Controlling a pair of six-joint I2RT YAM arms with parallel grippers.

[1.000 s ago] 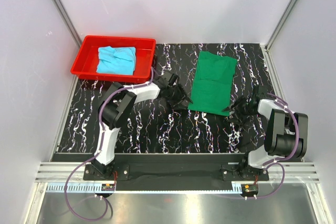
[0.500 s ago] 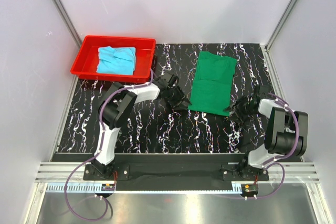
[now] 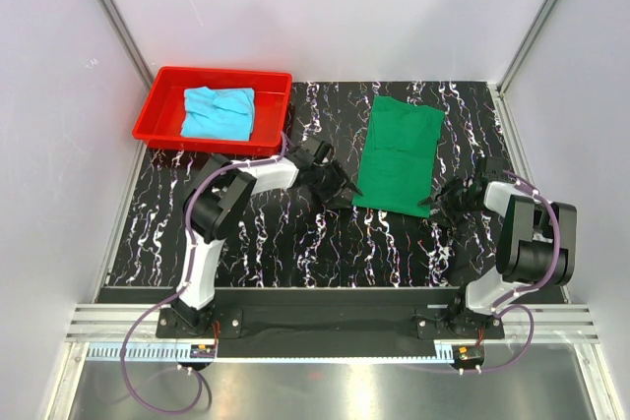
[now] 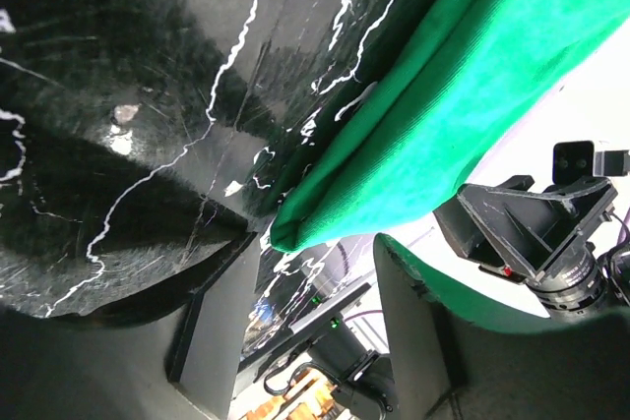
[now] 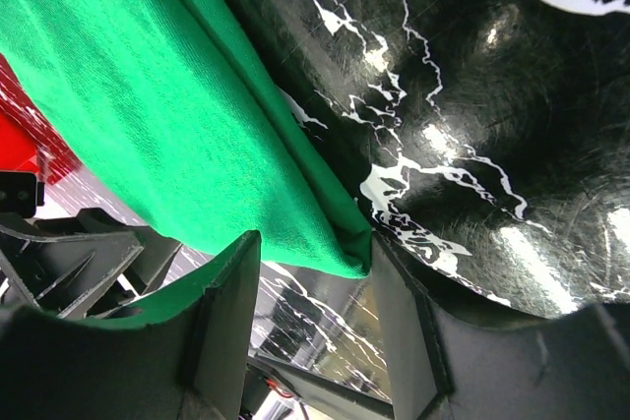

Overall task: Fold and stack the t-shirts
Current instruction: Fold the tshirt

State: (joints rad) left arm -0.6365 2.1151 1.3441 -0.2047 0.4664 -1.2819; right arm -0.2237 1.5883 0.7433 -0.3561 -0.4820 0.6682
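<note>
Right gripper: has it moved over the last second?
Yes, slightly. In the top view the right gripper has crept forward, toward the near right corner of the green t-shirt, which has not shifted.

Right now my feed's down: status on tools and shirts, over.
Left tool, right tool open, at near corners of green t-shirt, laid flat. Cyan t-shirt in red tray. Nothing obstructing.

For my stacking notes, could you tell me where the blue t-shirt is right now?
In the top view, the blue t-shirt lies in the red tray at far left, apart from the green t-shirt right of centre.
</note>
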